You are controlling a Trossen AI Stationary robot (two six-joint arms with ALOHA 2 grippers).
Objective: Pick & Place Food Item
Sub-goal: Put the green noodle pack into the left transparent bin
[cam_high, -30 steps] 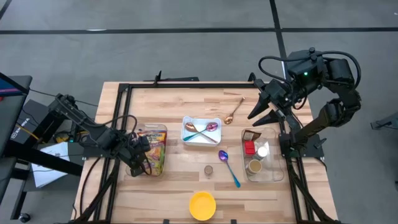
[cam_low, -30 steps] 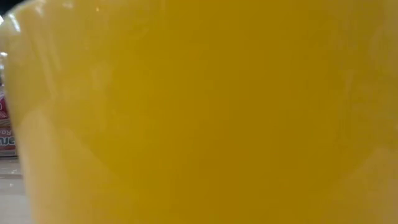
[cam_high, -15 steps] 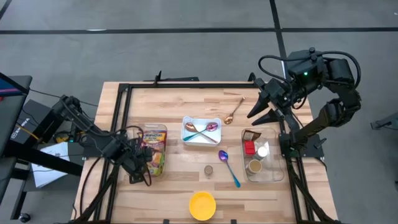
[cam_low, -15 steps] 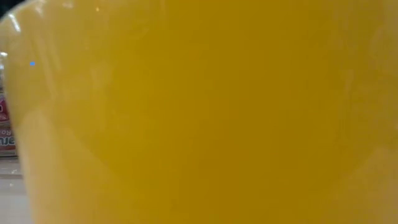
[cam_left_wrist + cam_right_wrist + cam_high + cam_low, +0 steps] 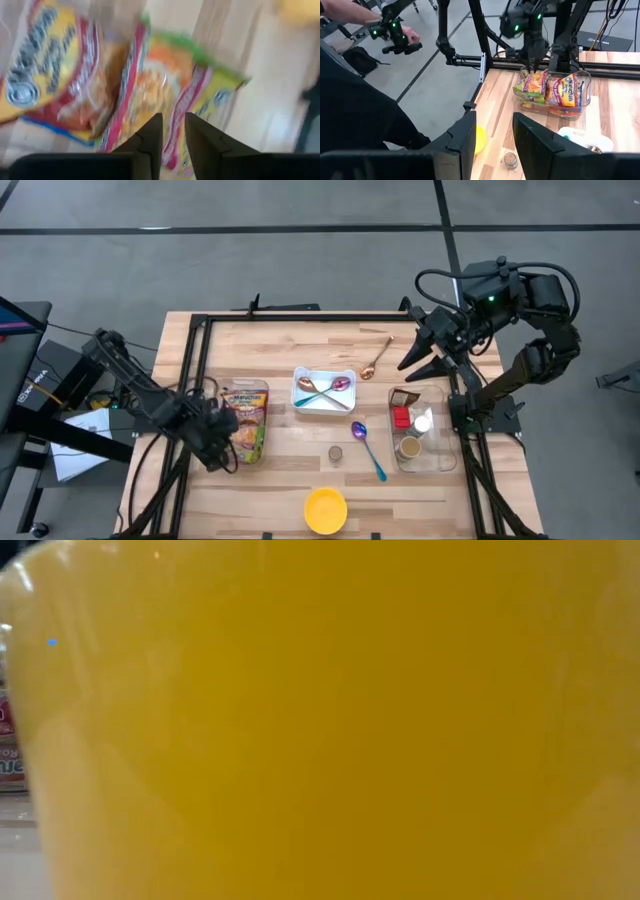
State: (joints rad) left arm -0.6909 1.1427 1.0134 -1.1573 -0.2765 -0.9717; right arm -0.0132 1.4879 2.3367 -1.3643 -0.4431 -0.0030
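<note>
I had the left gripper (image 5: 222, 442) at the 8 o'clock side of the table (image 5: 290, 345), over the clear bin (image 5: 262, 388) holding the noodle packets (image 5: 248, 420). Its fingers (image 5: 150, 135) stood just apart, above a packet, gripping nothing I could see. Right gripper (image 5: 420, 356) hung parked at 2 o'clock, part open and empty. The yellow bowl (image 5: 326, 510) sat at 6 o'clock.

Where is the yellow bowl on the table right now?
In the high view the yellow bowl sits at the table's near edge, about mid-width, just below the small round jar and the blue-handled spoon.
</note>
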